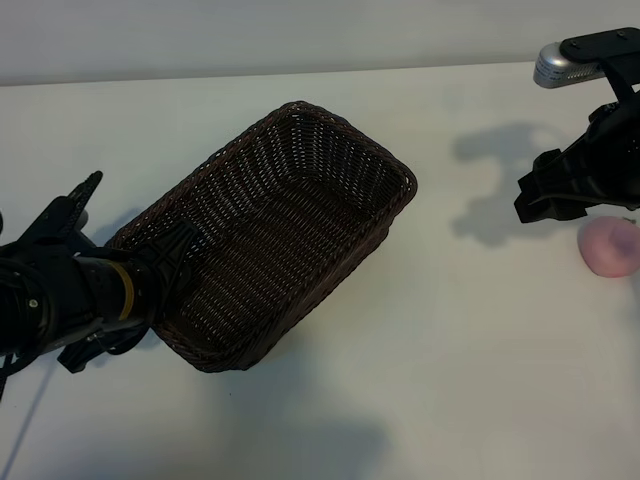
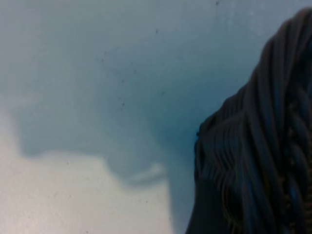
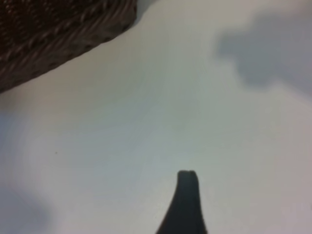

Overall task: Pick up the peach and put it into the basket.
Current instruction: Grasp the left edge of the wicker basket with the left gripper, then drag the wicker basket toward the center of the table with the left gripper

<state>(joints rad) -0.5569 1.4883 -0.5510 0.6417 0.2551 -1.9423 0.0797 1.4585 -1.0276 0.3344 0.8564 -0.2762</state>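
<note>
The dark brown woven basket (image 1: 285,225) lies slantwise at the middle of the white table. My left gripper (image 1: 170,262) is at the basket's near-left short end, with its jaws apart at the rim. The left wrist view shows the braided rim (image 2: 263,146) and wall close up beside bare table, so contact cannot be made out. The pale pink peach (image 1: 610,247) rests on the table at the far right edge. My right gripper (image 1: 530,195) hovers open and empty just up and left of the peach. One of its dark fingers (image 3: 187,195) shows over bare table, and the peach is out of that view.
The white table (image 1: 450,350) runs between the basket and the peach. A corner of the basket (image 3: 58,34) shows in the right wrist view. The table's back edge meets a pale wall (image 1: 300,30). Arm shadows (image 1: 500,180) fall near the right gripper.
</note>
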